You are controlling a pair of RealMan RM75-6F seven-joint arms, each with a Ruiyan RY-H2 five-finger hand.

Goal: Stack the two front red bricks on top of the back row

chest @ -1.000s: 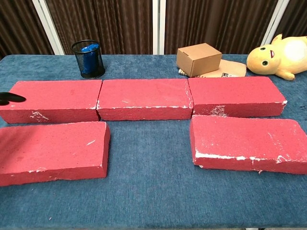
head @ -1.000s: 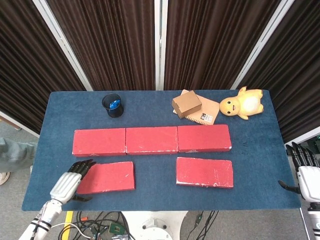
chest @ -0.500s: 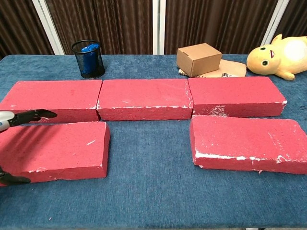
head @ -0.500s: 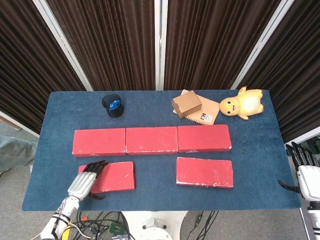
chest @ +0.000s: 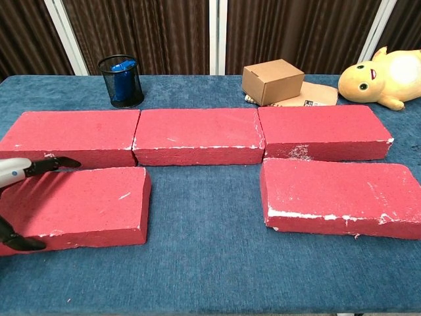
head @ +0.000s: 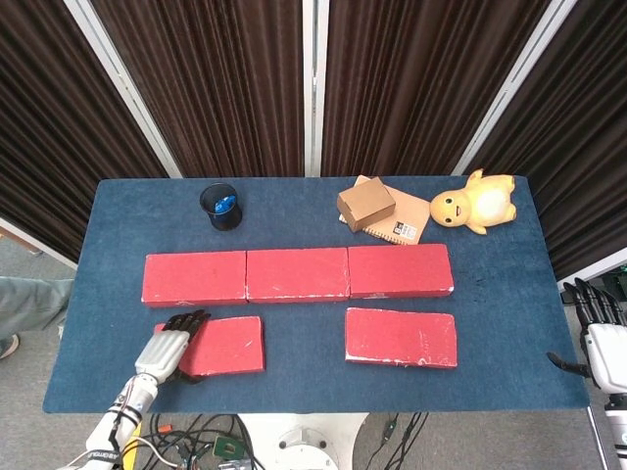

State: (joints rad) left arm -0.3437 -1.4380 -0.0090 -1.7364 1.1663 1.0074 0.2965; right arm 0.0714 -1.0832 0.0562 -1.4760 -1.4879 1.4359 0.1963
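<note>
Left hand (head: 168, 348) straddles the left end of the front-left brick (head: 223, 344), fingers spread; grip unclear, can't tell if closed. An end-only hold risks it tipping or slipping. Right hand (head: 600, 338) idle, fingers apart.

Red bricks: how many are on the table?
5: back row left brick, middle brick, right brick; front-left brick under the left hand; front-right brick. None appear hidden.
</note>
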